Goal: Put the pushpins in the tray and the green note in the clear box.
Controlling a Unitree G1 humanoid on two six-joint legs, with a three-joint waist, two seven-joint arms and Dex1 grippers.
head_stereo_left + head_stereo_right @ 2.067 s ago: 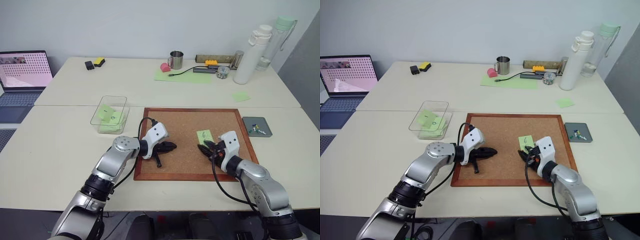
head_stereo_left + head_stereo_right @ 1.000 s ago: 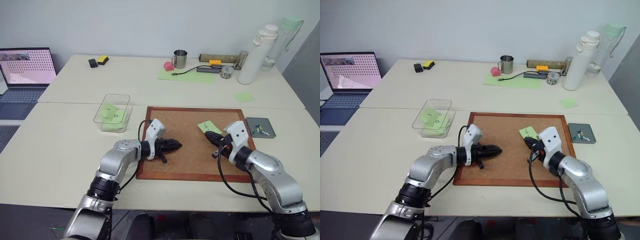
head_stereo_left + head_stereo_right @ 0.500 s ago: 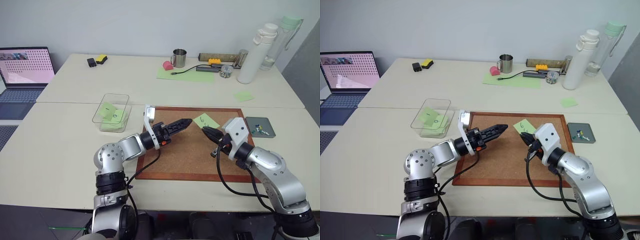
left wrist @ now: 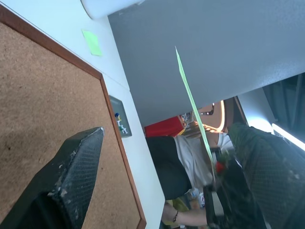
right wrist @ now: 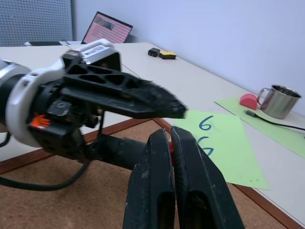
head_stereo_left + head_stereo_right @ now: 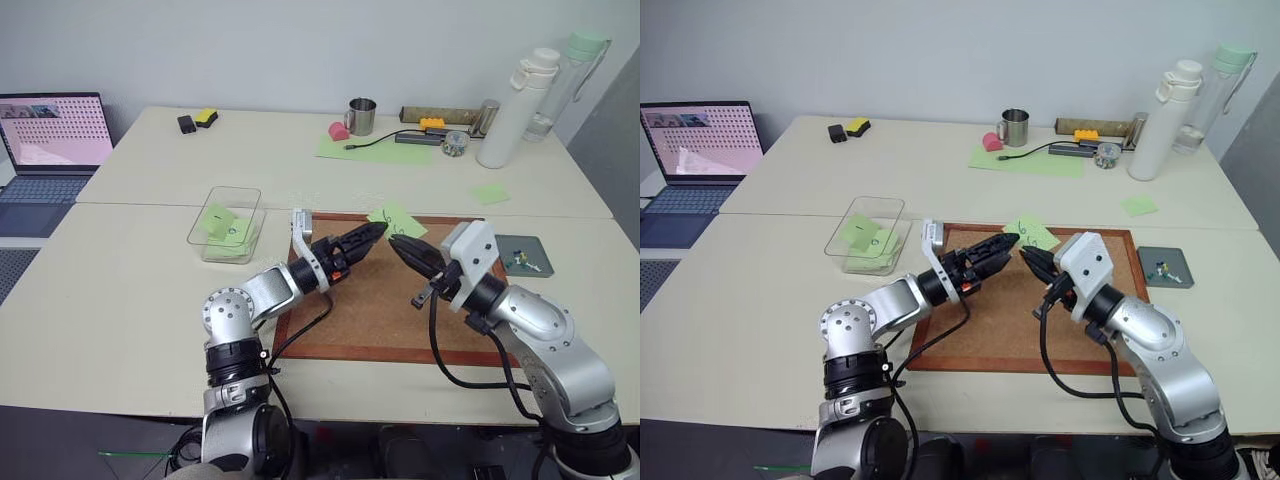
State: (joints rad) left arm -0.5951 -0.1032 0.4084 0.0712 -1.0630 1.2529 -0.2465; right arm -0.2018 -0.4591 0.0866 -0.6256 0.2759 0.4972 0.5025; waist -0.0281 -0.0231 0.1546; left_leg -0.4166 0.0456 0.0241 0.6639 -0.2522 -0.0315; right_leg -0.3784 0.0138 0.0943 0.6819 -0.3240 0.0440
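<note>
Raised off the corkboard (image 6: 400, 290) since a second ago, the green note (image 6: 396, 219) is pinched in the shut right gripper (image 6: 400, 250) at frame centre, a handover is judged under way, and the wide-open left gripper (image 6: 365, 238) must close on the note.

Two pale tables (image 6: 130, 290) pushed together, end to end.

On the near one lie a wood-framed corkboard (image 6: 380, 310), the clear box (image 6: 225, 222) left of it holding green paper, and the tray (image 6: 527, 254) right of it with small pins inside. The far one has a laptop (image 6: 52, 145) beyond its left edge, off the table, and carries a metal mug (image 6: 357, 117), a large green sheet (image 6: 375, 151), a plain green note (image 6: 489, 193) and two bottles (image 6: 517, 95).
</note>
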